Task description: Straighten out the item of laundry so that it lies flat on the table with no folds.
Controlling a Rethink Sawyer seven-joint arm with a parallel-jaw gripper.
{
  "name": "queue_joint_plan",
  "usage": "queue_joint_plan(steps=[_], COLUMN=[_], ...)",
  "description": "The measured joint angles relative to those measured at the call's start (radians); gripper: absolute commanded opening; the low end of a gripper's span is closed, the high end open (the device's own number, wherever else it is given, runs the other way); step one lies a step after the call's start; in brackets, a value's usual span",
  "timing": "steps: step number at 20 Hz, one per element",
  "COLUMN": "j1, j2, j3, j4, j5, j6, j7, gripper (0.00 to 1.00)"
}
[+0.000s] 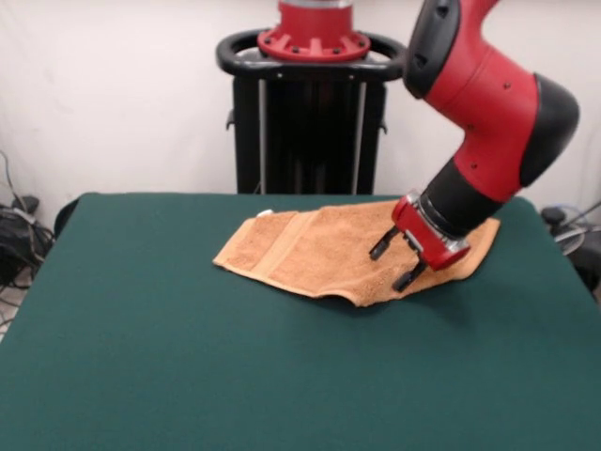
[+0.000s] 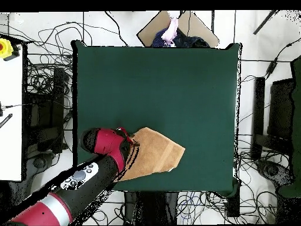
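On the dark green felt-topped desk (image 1: 169, 319), the tan-orange terry cloth towel (image 1: 319, 249) lies crumpled toward the far right in the front view, its woven band at the left end, while the red-and-black arm's pincer (image 1: 396, 263) hangs open just above its right part.

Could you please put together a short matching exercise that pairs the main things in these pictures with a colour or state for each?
Things:
1. towel
2. table
3. gripper
4. pedestal

Descriptions:
A. dark green, flat
B. open, just above the cloth
C. black frame with a red top
D. tan-orange, lying near the table's edge by the robot, one edge lifted

Pairs: 1-D, 2-A, 3-B, 4-C
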Motion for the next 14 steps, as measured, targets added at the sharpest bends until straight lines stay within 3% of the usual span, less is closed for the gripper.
queue_joint_plan(steps=[14], j1=[-0.002], j2=[0.009], j3=[0.005], j4=[0.000], j5=[0.021], j6=[-0.010], j7=[0.000], gripper=[1.00])
